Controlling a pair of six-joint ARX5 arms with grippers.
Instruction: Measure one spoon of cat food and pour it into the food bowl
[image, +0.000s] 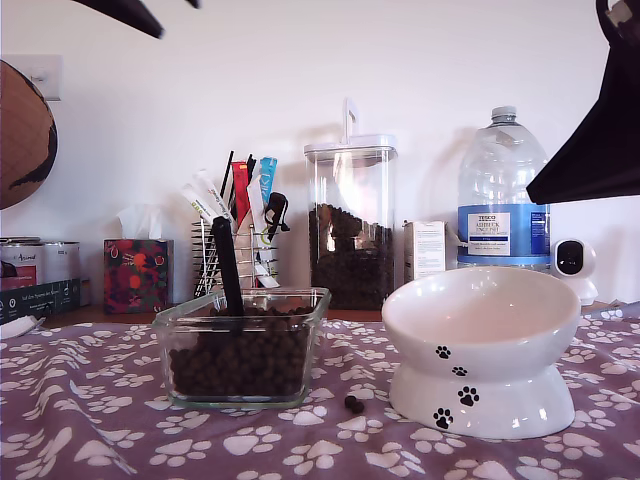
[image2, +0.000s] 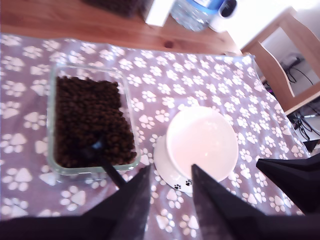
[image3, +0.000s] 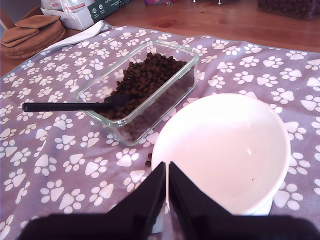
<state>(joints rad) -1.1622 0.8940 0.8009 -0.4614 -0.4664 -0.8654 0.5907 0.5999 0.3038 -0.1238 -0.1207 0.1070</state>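
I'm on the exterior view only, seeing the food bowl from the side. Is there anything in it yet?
Observer: No. The second wrist view looks down into the food bowl, and the inside is bare white.
Operator: Where's the spoon's cup?
Observer: The spoon has its cup sunk in the cat food. Its handle sticks out over the glass dish rim.
Operator: Is my first hand open?
Observer: Yes, the first hand is open, with nothing between its fingers.

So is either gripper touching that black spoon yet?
Apart. The second wrist view shows the spoon resting in the kibble, clear cloth between it and my second gripper; my first gripper hangs clear too.
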